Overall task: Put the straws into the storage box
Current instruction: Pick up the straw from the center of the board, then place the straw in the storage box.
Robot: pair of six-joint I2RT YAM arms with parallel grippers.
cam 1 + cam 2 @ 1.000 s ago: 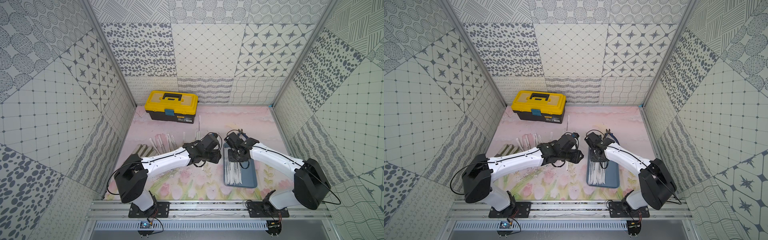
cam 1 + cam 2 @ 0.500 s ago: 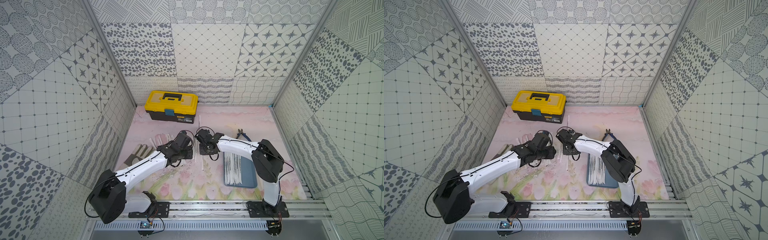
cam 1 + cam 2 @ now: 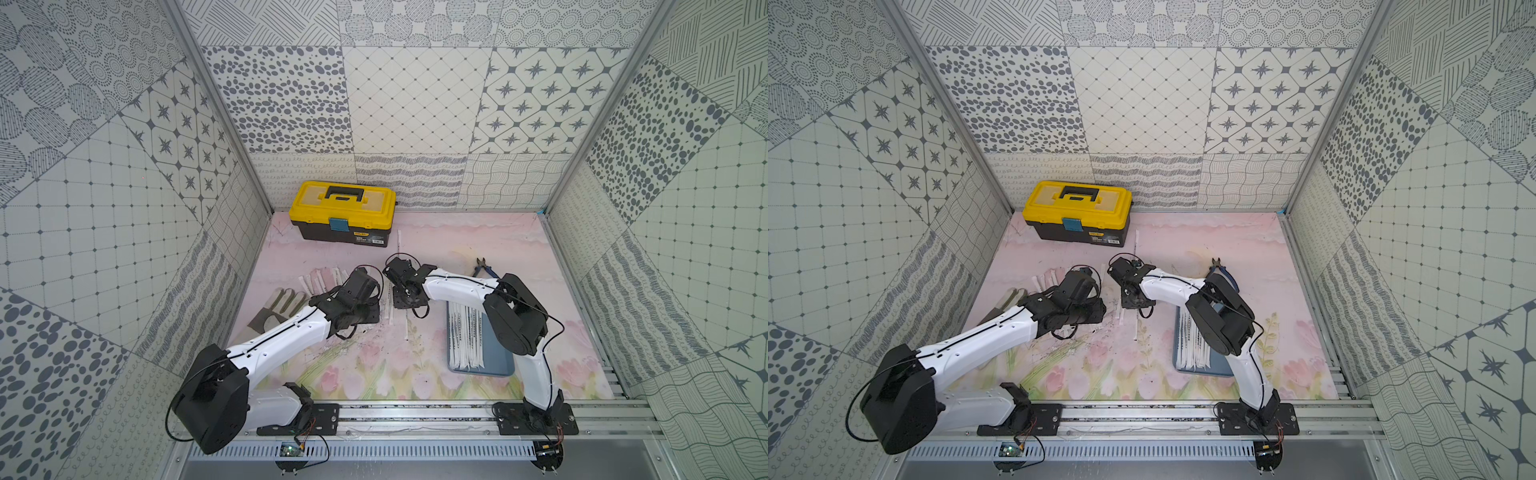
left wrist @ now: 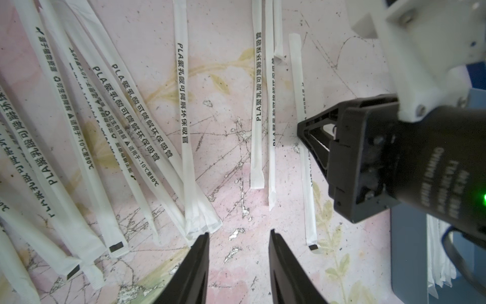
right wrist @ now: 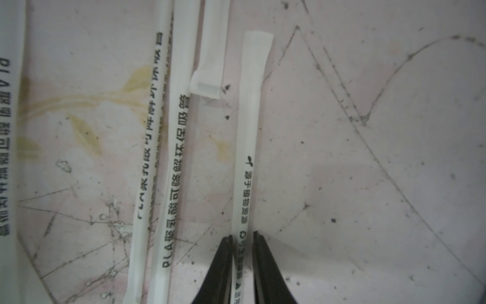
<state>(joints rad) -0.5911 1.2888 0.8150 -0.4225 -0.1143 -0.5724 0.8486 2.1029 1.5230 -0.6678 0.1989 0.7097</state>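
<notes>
Top views: storage box (image 3: 482,371) sits on the floral mat (image 3: 374,374) on the right arm's side, near the front rail. A row of straws (image 3: 467,336) lies lengthwise inside it, seen in both top views. More straws fan out loose on the mat on the far side of the left gripper (image 3: 371,312), next to a grey glove (image 3: 282,302). Right gripper (image 3: 405,300) is low at mid-mat, just beside the left one. Yellow toolbox (image 3: 345,210) stands at the back wall. Blue-handled pliers (image 3: 487,269) lie on the mat beyond the box. Left wrist: left claw's jaws stand partly apart over bare mat, nothing held; ends of loose straws lie just past the fingertips (image 4: 203,244). Right wrist: right claw's jaws are narrow, on both sides of one straw (image 5: 249,131) but not yet closed on it, which lies flat on the mat, apart from its two neighbours.
</notes>
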